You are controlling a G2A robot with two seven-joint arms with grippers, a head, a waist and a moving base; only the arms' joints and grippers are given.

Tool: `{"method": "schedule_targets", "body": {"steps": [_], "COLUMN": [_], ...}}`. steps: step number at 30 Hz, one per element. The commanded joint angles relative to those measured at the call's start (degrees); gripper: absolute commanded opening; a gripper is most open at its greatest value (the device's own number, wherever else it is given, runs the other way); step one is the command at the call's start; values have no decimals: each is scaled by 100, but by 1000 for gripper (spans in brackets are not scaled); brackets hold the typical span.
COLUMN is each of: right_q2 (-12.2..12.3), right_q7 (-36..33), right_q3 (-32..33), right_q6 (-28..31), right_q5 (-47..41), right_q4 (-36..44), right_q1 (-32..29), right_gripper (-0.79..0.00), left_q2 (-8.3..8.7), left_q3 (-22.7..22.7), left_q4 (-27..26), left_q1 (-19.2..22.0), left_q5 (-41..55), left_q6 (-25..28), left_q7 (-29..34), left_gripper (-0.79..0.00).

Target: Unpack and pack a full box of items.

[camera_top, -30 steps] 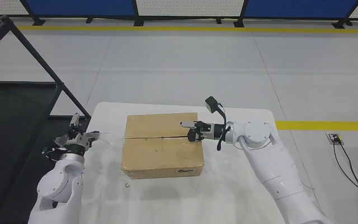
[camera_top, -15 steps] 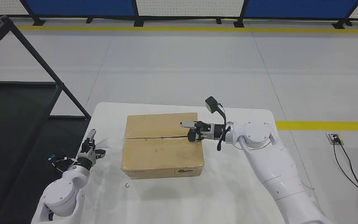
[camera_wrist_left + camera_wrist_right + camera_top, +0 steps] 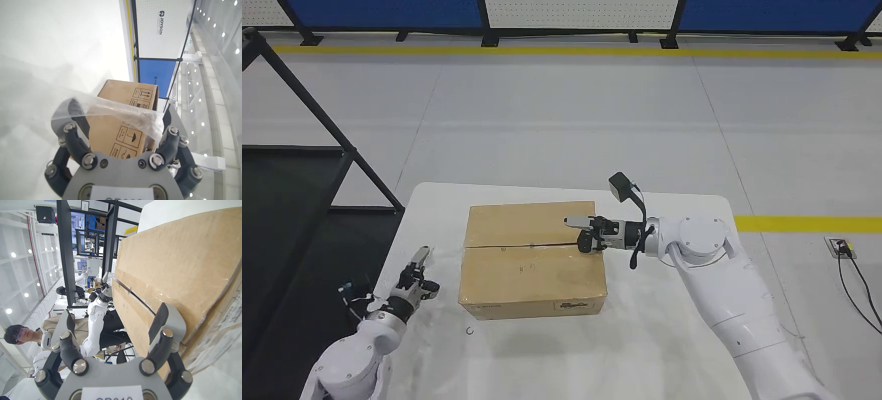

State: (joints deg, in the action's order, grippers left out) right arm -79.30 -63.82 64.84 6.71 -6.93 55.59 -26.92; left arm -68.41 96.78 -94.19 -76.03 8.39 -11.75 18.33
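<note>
Box (image 3: 532, 262) mid-table (image 3: 662, 330), flaps down, top seam (image 3: 527, 245) running lengthwise from right end effector (image 3: 575, 230), wide open and empty at box's right edge, toward left end effector (image 3: 418, 268), open beside box's left side, tape (image 3: 105, 108) stuck across fingers.

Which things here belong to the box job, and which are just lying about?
Job: cardboard box; clear tape strip across the open left gripper; open right gripper at the box's top edge.
Lying about: small dark bit on the table by the box; black frame beside the table; floor cable.
</note>
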Motion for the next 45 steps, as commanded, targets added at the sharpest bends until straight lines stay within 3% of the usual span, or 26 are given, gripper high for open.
{"method": "schedule_targets", "body": {"steps": [1, 6, 18, 45], "right_q2": [0, 0, 0, 0], "right_q7": [0, 0, 0, 0], "right_q3": [0, 0, 0, 0], "right_q6": [0, 0, 0, 0], "right_q5": [0, 0, 0, 0], "right_q4": [0, 0, 0, 0], "right_q1": [0, 0, 0, 0], "right_gripper": [0, 0, 0, 0], "left_q2": [10, -4, -55, -46], "left_q3": [45, 2, -132, -170], "left_q4": [-57, 10, 490, -608], "left_q1": [-132, -21, 1177, 1468], "left_q5": [-120, -170, 349, 676], "left_q6": [197, 1, -517, -290], "left_q7": [-34, -351, -783, -724], "left_gripper": [0, 0, 0, 0]}}
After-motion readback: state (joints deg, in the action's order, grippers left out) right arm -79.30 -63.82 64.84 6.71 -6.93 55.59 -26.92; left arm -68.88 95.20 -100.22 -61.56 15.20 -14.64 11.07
